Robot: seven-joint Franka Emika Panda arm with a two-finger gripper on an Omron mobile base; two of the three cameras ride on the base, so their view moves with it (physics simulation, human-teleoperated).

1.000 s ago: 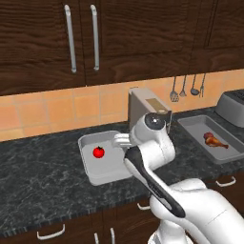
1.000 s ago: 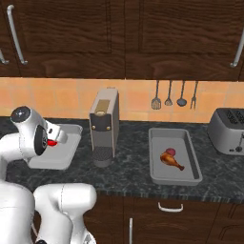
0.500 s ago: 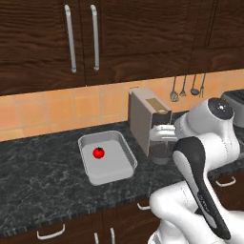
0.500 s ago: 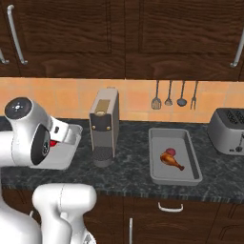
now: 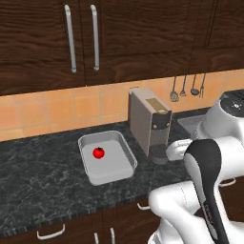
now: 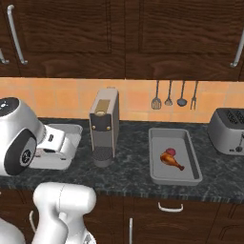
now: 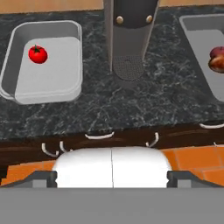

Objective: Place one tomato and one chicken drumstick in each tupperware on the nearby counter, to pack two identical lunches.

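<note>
Gripper point(image 7: 112, 175) closed and empty; we have one tomato point(image 5: 98, 153) in the left tupperware point(image 5: 125, 147), its drumstick still missing

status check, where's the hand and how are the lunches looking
Hand closed, empty. Tomato alone in left tupperware; drumstick in right tupperware. Coffee machine stands between them.

**Arm swings away from the left tray**

A second ago the arm hung over the left tupperware point(image 5: 107, 157) and hid part of it. Now the arm has swung right, toward the coffee machine point(image 5: 149, 125). The whole tray shows, with the tomato point(image 5: 98, 153) in plain sight. The tomato did not move.
</note>
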